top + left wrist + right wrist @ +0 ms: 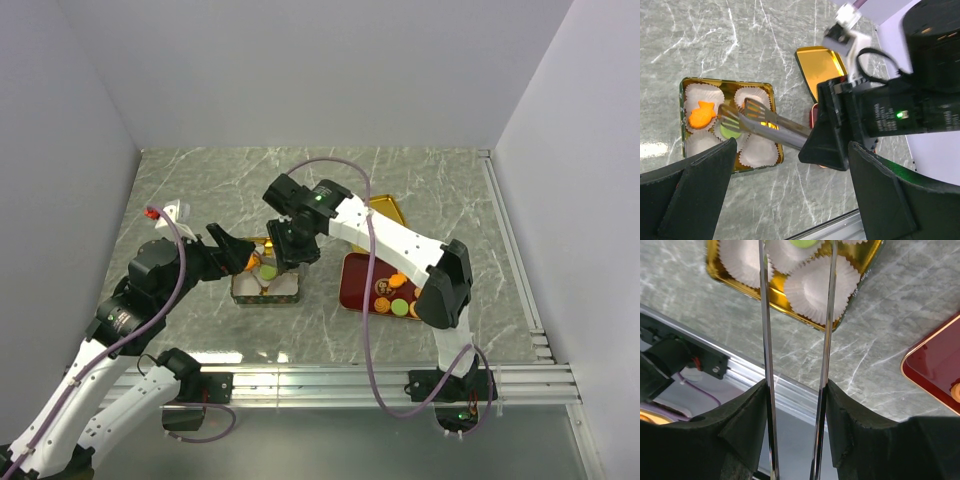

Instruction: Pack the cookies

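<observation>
Right gripper (796,387) first: my two fingers are pressed against the outer sides of a pair of metal tongs (765,315), one blade against each pad, so I am pinching the tongs by their handle end. Both blades run straight out ahead of my fingers and stand parted, with a gap between them. Past their far ends, ahead of me and lower down, lies an open gold tin (725,80) lined with white paper cups (757,152). Seen from the left wrist, the slotted tips hang over the middle of the tin. A green cookie (730,131) sits in a cup right beneath one tip; whether the metal touches it I cannot tell. One cup further out from my fingers, beyond the tips, holds an orange fish-shaped cookie (702,116).

Behind my wrist, back towards my own base, a dark red tray (355,275) rests on the marble table (450,190). More cookies (398,295) lie on it, orange and green ones among them, apart from the tin. A gold lid (820,67) lies just beside the tray, on the side away from my base.

Left gripper (228,250) hovers on the far side of the tin from me. Its fingers are spread wide with nothing held between them, and it points towards the tin and my tongs.
</observation>
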`<act>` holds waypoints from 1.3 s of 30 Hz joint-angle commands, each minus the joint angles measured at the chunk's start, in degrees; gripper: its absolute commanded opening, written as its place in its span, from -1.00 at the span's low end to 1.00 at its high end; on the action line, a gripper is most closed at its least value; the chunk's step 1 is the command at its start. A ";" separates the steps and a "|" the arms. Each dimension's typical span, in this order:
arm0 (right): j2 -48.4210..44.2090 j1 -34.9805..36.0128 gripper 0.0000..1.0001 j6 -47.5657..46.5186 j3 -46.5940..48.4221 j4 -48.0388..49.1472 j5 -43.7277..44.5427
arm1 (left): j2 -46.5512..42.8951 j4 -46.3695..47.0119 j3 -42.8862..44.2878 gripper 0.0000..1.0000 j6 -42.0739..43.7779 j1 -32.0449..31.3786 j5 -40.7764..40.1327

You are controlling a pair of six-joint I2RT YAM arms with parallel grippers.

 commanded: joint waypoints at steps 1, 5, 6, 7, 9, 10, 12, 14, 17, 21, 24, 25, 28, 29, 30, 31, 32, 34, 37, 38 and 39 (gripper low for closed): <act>-4.99 0.45 0.08 0.76 5.96 -1.24 1.78 | 0.15 0.87 0.32 0.99 0.51 -0.19 0.37; -8.14 0.45 0.08 1.37 6.50 -2.73 3.00 | 0.59 1.22 0.58 0.99 0.77 -0.19 0.20; -8.85 0.54 0.08 1.72 6.06 -3.08 3.44 | 0.59 1.31 0.67 0.99 0.77 -0.19 0.20; -9.82 0.54 0.08 1.81 4.58 -3.44 3.97 | 0.76 1.40 0.67 0.99 0.94 -0.28 0.20; -12.89 0.36 0.08 2.34 2.73 -4.66 5.73 | 0.94 1.49 0.67 0.99 1.12 -0.20 0.11; -14.03 0.36 0.08 2.52 0.37 -5.19 6.34 | 1.03 1.66 0.67 0.99 1.30 -0.19 0.11; -18.16 0.36 0.08 3.21 -4.02 -6.86 9.31 | 1.12 1.84 0.50 0.99 1.30 -0.19 -0.07; -22.90 0.10 0.09 4.36 -7.37 -7.83 11.44 | 1.20 2.36 0.23 0.99 1.39 -0.19 -0.07; -29.93 -1.30 0.12 6.46 -14.23 -9.76 14.34 | 1.64 3.42 -0.29 0.99 1.39 -0.19 0.54; -38.11 -4.20 0.14 9.28 -23.97 -11.96 16.28 | 2.78 5.00 -0.82 0.99 1.30 -0.19 1.69; -42.95 -6.31 0.14 11.21 -29.53 -13.28 16.37 | 3.05 5.97 -1.35 0.99 1.12 -0.19 2.57; -44.79 -6.58 0.14 11.74 -30.58 -13.54 16.37 | 3.05 6.14 -1.52 0.99 1.03 -0.28 2.66; -47.96 -7.89 0.15 13.41 -34.45 -14.07 15.84 | 2.96 6.32 -2.05 0.99 0.86 -0.28 3.27; -48.58 -8.77 0.15 13.68 -36.03 -14.07 15.67 | 2.96 6.41 -2.31 0.99 0.86 -0.28 3.62; -49.37 -9.30 0.16 13.85 -36.74 -14.16 15.49 | 2.79 6.50 -2.49 0.99 0.68 -0.37 3.71; -49.55 -9.57 0.16 13.85 -37.35 -14.08 15.32 | 2.87 6.58 -2.67 0.99 0.68 -0.63 3.80; -49.73 -10.00 0.16 13.77 -37.97 -14.16 15.40 | 2.87 6.67 -2.93 0.99 0.60 -0.72 3.89; -49.90 -10.97 0.16 13.51 -39.47 -13.46 15.23 | 3.05 7.02 -3.02 0.99 0.33 -1.07 4.24; -49.12 -12.73 0.16 12.36 -40.87 -12.67 14.78 | 3.58 7.20 -2.93 0.99 0.33 -1.34 4.41; -48.76 -13.08 0.16 12.10 -40.70 -12.84 14.87 | 3.75 7.29 -2.76 0.99 0.42 -1.68 4.41; -48.50 -13.26 0.16 12.10 -40.61 -13.19 15.66 | 4.01 7.29 -2.67 0.99 0.51 -1.86 4.41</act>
